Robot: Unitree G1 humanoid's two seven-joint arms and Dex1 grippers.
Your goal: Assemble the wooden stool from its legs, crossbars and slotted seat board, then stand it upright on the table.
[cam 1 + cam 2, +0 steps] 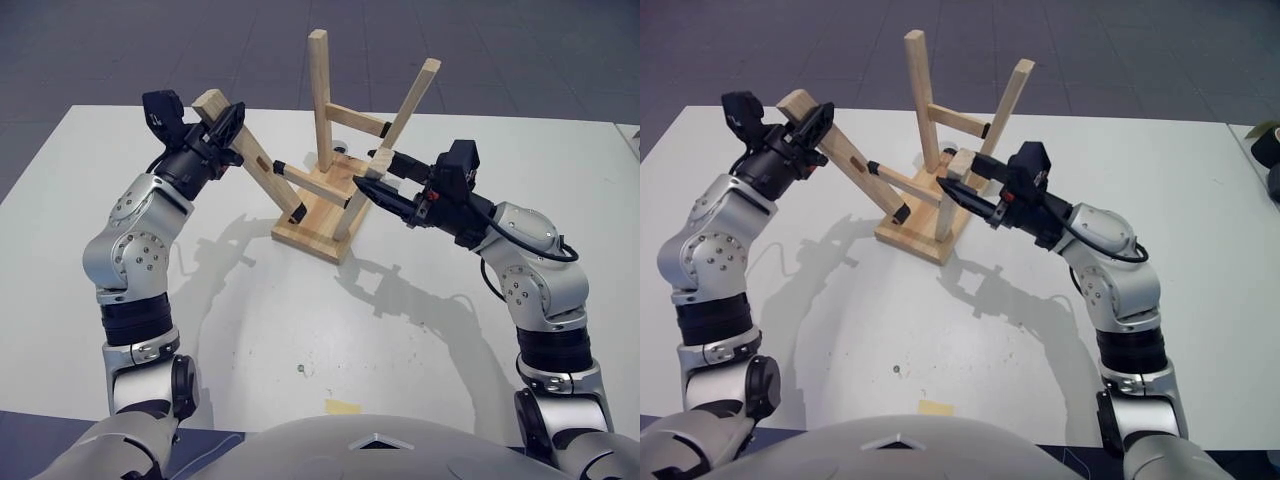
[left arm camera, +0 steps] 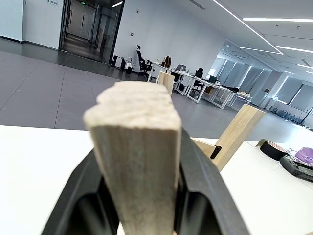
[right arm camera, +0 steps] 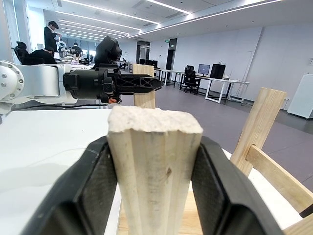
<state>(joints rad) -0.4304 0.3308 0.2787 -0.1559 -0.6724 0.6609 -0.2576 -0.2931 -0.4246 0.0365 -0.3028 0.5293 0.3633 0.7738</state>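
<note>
evidently left gripper (image 1: 230, 128) tight on leaning leg (image 1: 272, 185); right gripper (image 1: 372, 175) tight on near leg (image 1: 356, 210); seat board (image 1: 310, 238) joints unclear

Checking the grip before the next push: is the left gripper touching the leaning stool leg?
Touching. In the left wrist view the left gripper has its black fingers pressed against both sides of the leaning leg, no gap.

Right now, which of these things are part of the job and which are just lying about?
Job: seat board, legs, crossbars, left gripper and right gripper, each clamping a leg.
Lying about: yellow scrap, small speck, black items at far right.
</note>
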